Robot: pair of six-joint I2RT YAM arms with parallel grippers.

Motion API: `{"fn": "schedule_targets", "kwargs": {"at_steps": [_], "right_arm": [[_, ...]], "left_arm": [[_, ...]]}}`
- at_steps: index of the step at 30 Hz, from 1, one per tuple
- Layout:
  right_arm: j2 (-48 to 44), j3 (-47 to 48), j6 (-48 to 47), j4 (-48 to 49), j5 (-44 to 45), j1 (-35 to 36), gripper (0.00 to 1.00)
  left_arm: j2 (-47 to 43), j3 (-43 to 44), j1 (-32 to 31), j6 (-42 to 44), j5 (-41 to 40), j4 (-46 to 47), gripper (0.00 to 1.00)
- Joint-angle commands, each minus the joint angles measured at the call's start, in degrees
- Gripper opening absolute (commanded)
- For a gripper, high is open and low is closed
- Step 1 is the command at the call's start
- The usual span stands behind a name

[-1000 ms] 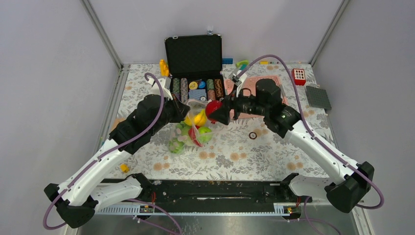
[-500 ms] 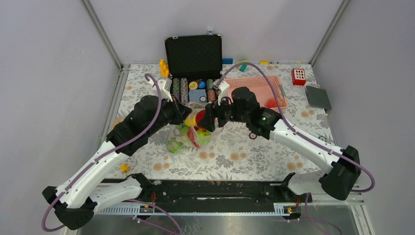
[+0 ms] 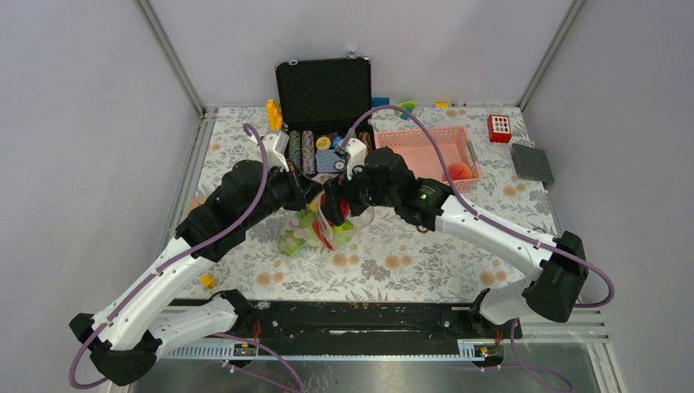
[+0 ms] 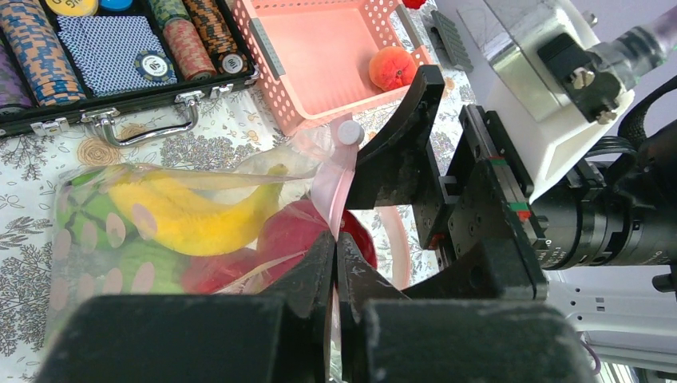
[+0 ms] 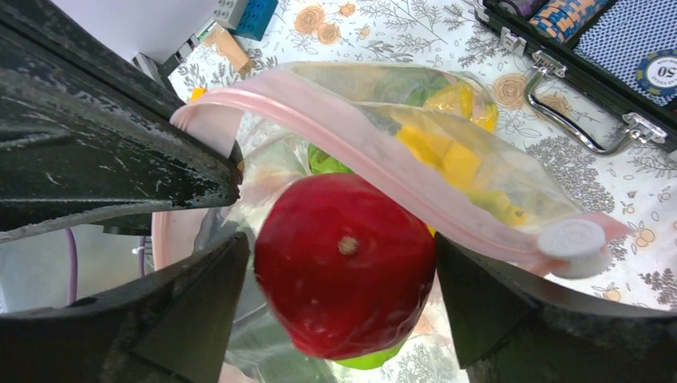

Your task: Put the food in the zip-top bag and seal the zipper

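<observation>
Between right gripper's open fingers, seemingly, red fruit (image 5: pixel 343 263)

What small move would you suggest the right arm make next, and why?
Probably push the red fruit slightly deeper into the zip-top bag, then draw back the right gripper. The left gripper pinches the zipper, holding the mouth up, and the fruit sits at that opening, between the right gripper's open fingers.

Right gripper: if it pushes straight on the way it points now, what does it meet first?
Probably the open mouth of the zip-top bag: the right gripper, open around the red fruit, faces it below the zipper, which the left gripper pinches. Green food lies just behind; depth is unclear.
</observation>
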Motion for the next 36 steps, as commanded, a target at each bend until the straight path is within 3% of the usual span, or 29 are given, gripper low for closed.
{"fn": "schedule_targets", "kwargs": {"at_steps": [1, 12, 16, 20, 23, 28, 32, 36], "right_arm": [[-1.35, 2.91, -1.44, -1.03, 1.5, 0.62, 0.98], [-5.57, 5.32, -5.11, -3.34, -0.16, 0.61, 1.0], [-8.31, 6.24, -6.41, -4.12, 5.16, 0.53, 1.0], [-11.54, 5.11, -5.56, -5.11, 15.98, -0.57, 1.0], [-13.19, 4.37, -2.07, -7.63, 15.8, -6.0, 1.0], [-11.23, 3.52, 1.71, -11.47, 13.06, -22.88, 0.99], [-2.09, 8.16, 0.91, -17.17, 15.57, -32.68, 0.98], [9.37, 14.48, -0.98, -21.65, 20.88, -37.66, 0.98]], "left_arm": [[-1.45, 2.48, 0.15, -0.57, -0.47, 4.2, 0.0], [-1.93, 5.73, 0.12, -1.89, -9.02, 2.59, 0.0], [-1.14, 7.54, 0.16, -2.0, -11.85, 2.16, 0.0], [-0.41, 7.65, 0.26, -2.15, -13.46, 1.71, 0.0], [0.06, 7.41, 0.22, -2.13, -15.99, 0.3, 0.0], [0.65, 7.16, 0.23, -1.78, -20.11, -2.96, 0.0], [0.65, 6.18, 0.35, -1.85, -22.44, -4.99, 0.0], [0.44, 4.74, 0.42, 0.25, -18.82, -3.72, 0.0]]}}
